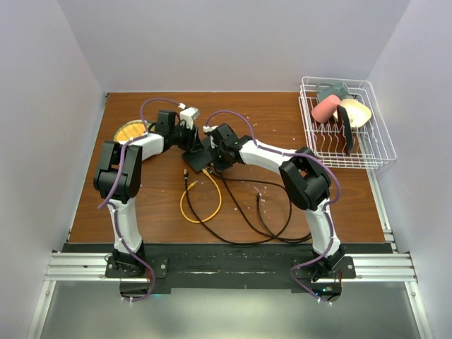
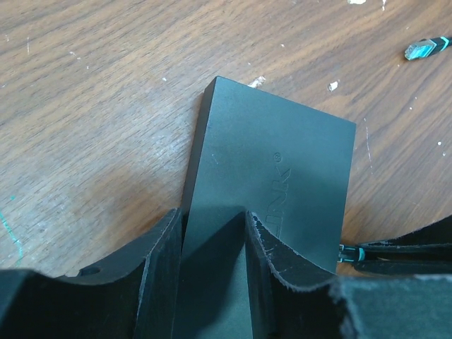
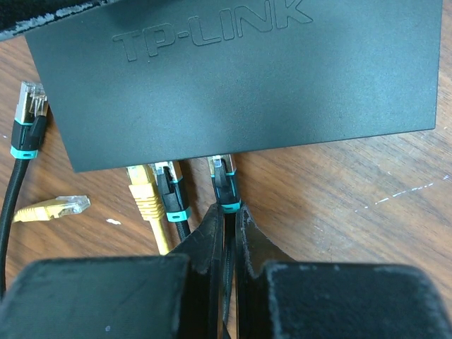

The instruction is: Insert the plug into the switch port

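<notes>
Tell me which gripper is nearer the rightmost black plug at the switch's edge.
Right. The right gripper is shut on the cable just behind that plug; the left gripper grips the switch body, away from the port edge.

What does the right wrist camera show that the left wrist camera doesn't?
Only the right wrist view: the port edge of the flat black rectangular box, with a yellow cable and a black cable plugged in. The right gripper pinches a black teal-banded plug just behind its boot, at the next port. Only the left wrist view: both fingers of the left gripper bracing the box's opposite end. Both: the box's lettered top, lying on the brown wooden table.
</notes>
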Robot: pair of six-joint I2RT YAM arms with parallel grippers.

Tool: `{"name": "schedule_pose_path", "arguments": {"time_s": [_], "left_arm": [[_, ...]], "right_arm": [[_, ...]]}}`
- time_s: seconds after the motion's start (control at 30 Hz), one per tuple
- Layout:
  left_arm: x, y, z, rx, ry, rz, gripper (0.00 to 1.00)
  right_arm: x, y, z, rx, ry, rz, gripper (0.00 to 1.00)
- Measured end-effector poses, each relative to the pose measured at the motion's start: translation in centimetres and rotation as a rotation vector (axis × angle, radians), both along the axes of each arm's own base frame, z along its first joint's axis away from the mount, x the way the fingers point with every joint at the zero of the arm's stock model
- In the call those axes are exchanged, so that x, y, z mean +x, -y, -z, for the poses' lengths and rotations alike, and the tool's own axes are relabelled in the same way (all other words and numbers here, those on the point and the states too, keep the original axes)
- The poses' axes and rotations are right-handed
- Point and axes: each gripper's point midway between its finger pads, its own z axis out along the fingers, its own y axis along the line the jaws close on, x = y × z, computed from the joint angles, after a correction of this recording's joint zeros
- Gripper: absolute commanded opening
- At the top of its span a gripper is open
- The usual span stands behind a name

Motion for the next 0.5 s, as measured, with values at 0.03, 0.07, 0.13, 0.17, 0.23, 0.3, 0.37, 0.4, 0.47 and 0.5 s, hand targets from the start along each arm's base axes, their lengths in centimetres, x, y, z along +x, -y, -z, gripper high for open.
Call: {"name": "schedule_pose_path", "arguments": {"time_s": [0.03,0.07,0.13,0.17,0.23,0.3,0.37,0.4,0.47,0.5], "left_arm": [[0.0,0.0,0.0,0.000,0.000,0.000,0.26],[0.1,0.0,0.0,-0.001,-0.004,-0.012,0.28],[-0.1,0.0,0.1,-0.009,-0.022,-0.031,0.31],[-0.3,0.0,0.2,-0.016,-0.034,-0.041,0.36],[-0.5,-0.1,0.1,-0.024,-0.051,-0.065,0.41],[-0.7,-0.3,-0.1,-0.028,-0.058,-0.094,0.47],[-1.2,-0.7,-0.1,-0.032,-0.080,-0.123,0.56],[-1.5,-0.9,-0.1,-0.033,-0.097,-0.137,0.59],[-2.1,-1.1,0.1,-0.038,-0.131,-0.159,0.66],[-2.6,-1.3,0.3,-0.036,-0.157,-0.175,0.69]], "right_arm": [[0.0,0.0,0.0,0.000,0.000,0.000,0.01],[-0.1,0.1,0.0,0.002,0.005,-0.003,0.01],[-0.3,0.3,0.0,0.015,0.023,-0.006,0.03],[-0.5,0.5,-0.1,0.017,0.027,-0.007,0.06],[-0.8,0.8,0.0,0.026,0.041,-0.013,0.12],[-0.9,0.9,0.1,0.040,0.057,-0.018,0.18],[-1.2,0.9,0.1,0.059,0.072,-0.021,0.23],[-1.2,0.9,0.1,0.069,0.080,-0.023,0.24],[-1.0,0.4,0.0,0.099,0.105,-0.030,0.25],[-0.9,0.2,-0.1,0.115,0.116,-0.038,0.26]]}}
